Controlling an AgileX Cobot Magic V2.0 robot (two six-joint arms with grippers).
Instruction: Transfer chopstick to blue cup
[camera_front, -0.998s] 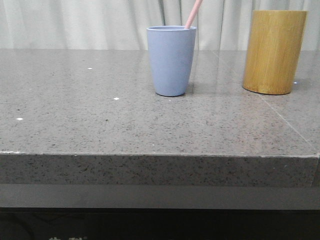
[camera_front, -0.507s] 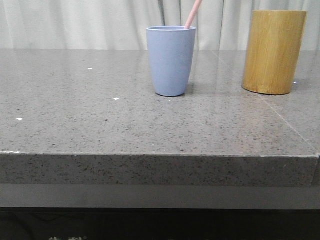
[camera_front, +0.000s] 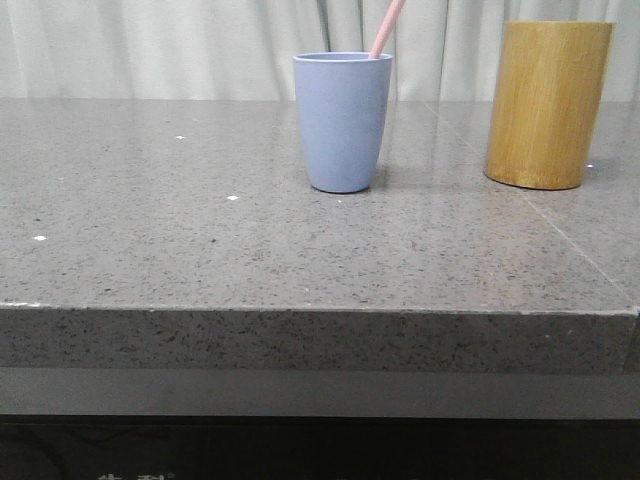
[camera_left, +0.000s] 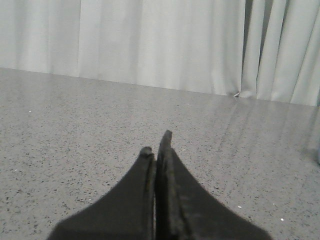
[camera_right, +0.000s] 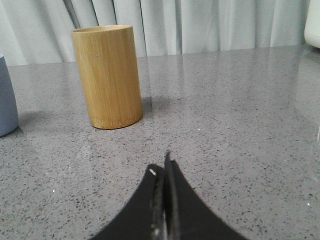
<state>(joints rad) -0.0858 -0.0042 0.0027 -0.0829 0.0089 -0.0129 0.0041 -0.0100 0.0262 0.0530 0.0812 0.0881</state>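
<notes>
Chopstick (camera_front: 387, 27) stands in the blue cup (camera_front: 342, 121), leaning toward the bamboo cylinder (camera_front: 547, 104), top end out of frame. Cup sits on the table (camera_front: 200, 250), well apart from both tools. Left tool (camera_left: 156, 145): fingers pressed together, holding nothing, above bare table. Right tool (camera_right: 162, 167): also closed and empty, near the bamboo cylinder, touching nothing.
</notes>
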